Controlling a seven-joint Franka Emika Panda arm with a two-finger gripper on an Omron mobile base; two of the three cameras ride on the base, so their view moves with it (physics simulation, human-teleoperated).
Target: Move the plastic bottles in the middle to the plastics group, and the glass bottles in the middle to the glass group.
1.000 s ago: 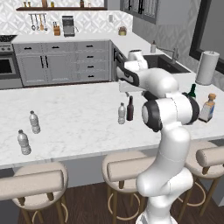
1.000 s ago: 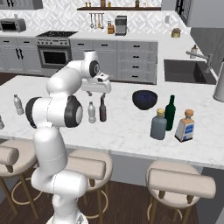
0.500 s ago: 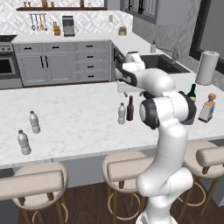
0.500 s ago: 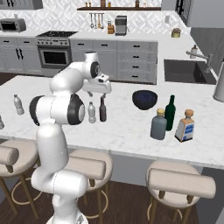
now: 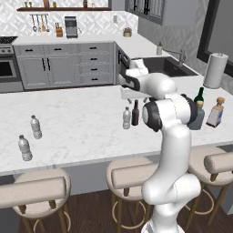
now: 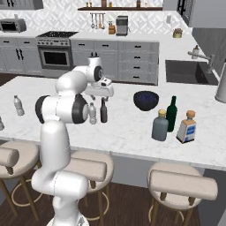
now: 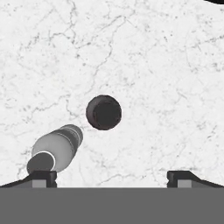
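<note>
Right now my claw (image 7: 112, 177) hangs spread wide, holding nothing, above the marble counter (image 5: 77, 123). Directly beneath it stands the slim dark brown bottle (image 7: 103, 112), with the small clear water bottle (image 7: 57, 148) just beside it. Off to my right, the squat grey-blue bottle (image 6: 160, 126) stands near the green wine bottle (image 6: 171, 114) and the clear squarish bottle (image 6: 186, 127).

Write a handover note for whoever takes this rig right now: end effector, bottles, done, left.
End effector: open, empty, hanging over the middle pair.
Middle: slim brown bottle and small water bottle stand side by side.
Grey-blue bottle already stands beside the green wine bottle and labelled clear bottle.
Plastics group sits at the counter's far left.
Left: brown bottle to glass, water bottle to plastics.
</note>
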